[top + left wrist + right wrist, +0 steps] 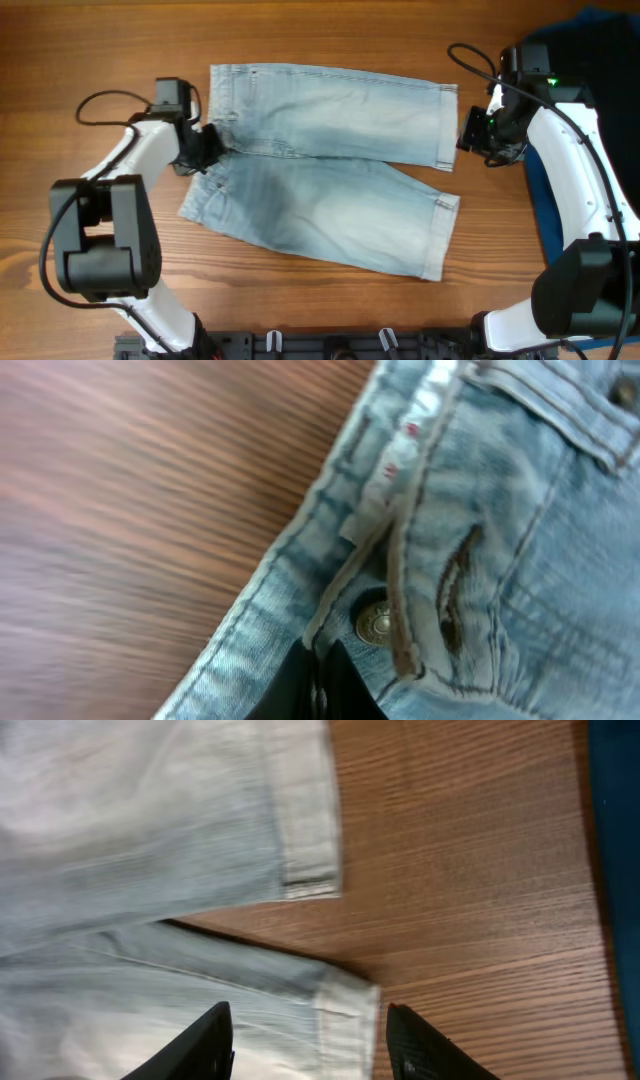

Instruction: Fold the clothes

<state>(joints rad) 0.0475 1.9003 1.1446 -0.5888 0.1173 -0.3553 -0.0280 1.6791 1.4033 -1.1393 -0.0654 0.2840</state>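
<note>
left hand [205, 150]: fingers together, clamped on the waist edge of the shorts [320, 200], beside the metal button [374, 623]
right hand [305, 1042]: fingers apart, by the leg hems, gripping nothing
shorts: spread flat on the table [330, 40], waist toward the left arm, legs toward the right

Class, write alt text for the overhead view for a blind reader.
Light blue denim shorts lie flat on a wooden table, legs pointing right. The left gripper pinches the waistband; the right gripper is open beside the upper leg's hem.
</note>
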